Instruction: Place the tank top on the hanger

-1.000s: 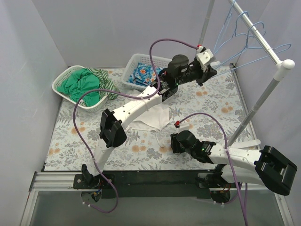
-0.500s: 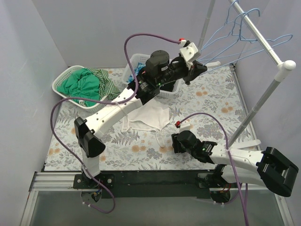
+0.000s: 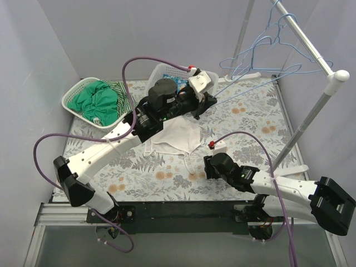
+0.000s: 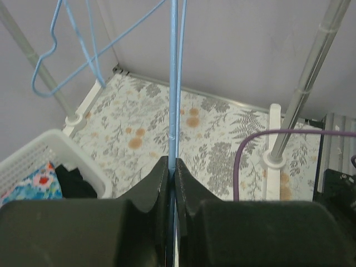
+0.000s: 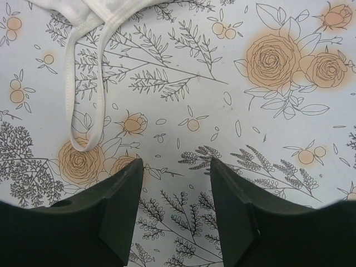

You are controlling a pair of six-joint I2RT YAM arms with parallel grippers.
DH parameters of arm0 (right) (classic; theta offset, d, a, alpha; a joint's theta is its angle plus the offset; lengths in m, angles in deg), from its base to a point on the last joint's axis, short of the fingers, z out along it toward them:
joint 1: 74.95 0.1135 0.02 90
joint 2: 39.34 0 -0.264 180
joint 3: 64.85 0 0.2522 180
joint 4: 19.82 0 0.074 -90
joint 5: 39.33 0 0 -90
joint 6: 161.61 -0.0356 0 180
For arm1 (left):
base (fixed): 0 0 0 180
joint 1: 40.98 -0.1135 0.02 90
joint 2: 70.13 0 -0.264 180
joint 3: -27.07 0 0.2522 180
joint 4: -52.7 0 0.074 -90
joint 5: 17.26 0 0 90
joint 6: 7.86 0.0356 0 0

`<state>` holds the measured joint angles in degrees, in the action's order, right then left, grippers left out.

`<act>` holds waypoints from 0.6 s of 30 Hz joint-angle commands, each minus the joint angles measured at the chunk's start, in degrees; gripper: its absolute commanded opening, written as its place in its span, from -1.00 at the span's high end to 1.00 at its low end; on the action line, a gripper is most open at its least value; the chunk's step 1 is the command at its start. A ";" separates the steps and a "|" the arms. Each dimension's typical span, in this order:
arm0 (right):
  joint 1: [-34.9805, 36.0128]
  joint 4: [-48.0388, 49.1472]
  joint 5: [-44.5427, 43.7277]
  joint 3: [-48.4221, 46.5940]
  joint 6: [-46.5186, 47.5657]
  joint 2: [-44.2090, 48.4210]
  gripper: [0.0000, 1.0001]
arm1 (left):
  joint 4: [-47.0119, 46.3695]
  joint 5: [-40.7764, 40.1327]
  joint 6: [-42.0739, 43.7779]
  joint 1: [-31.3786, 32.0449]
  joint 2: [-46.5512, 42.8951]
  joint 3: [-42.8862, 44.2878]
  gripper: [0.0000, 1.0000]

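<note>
My left gripper [image 3: 203, 104] is shut on a pale-blue wire hanger [image 3: 261, 81] and holds it up over the back of the table. In the left wrist view the hanger's wire [image 4: 174, 83] runs straight up out of the closed jaws [image 4: 172, 162]. The hanger stretches right toward the rail; I cannot tell whether its hook still hangs there. The white tank top [image 3: 179, 137] lies crumpled on the floral cloth mid-table, partly under the left arm. Its strap loops [image 5: 83, 83] lie just beyond my right gripper [image 5: 175, 164], which is open, empty and low over the table [image 3: 208, 166].
A white basket [image 3: 71, 94] of green and striped garments stands at the back left. A second basket [image 3: 160, 71] with blue floral cloth is behind the left arm. The clothes rail [image 3: 311, 47] with more blue hangers [image 3: 275, 25] and its upright [image 3: 305, 129] stand at the right.
My left arm has swung left and back from the rail, pulling the gripped hanger with it. The right gripper has stayed near the tank top's straps.
</note>
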<state>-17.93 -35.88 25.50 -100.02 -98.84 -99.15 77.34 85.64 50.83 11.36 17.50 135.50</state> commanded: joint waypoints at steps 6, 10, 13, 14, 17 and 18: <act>-0.24 -2.53 -2.26 -3.29 -4.50 6.19 -0.19 | 9.33 -13.94 -4.28 0.05 -23.01 -17.75 1.00; -0.24 0.89 -0.68 -3.46 -3.28 5.15 -0.16 | 18.10 -16.15 -8.50 0.13 -31.81 -23.47 1.00; -0.24 3.26 0.90 -5.39 -2.75 0.41 -0.15 | 25.56 -18.44 -10.87 0.05 -36.39 -24.62 1.00; -0.24 3.62 1.43 -7.31 -2.66 -2.91 -0.15 | 27.34 -19.23 -11.40 0.05 -37.61 -24.62 1.00; -0.24 5.90 4.24 -10.48 -2.66 -9.94 -0.12 | 34.72 -21.07 -12.63 0.05 -38.15 -22.87 1.00; -0.24 6.78 4.77 -11.19 -2.83 -11.71 -0.11 | 36.57 -23.26 -12.90 0.13 -37.63 -22.26 1.00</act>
<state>-18.00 -35.27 27.12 -105.85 -101.61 -104.48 101.79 68.42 40.67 11.36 -20.81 111.59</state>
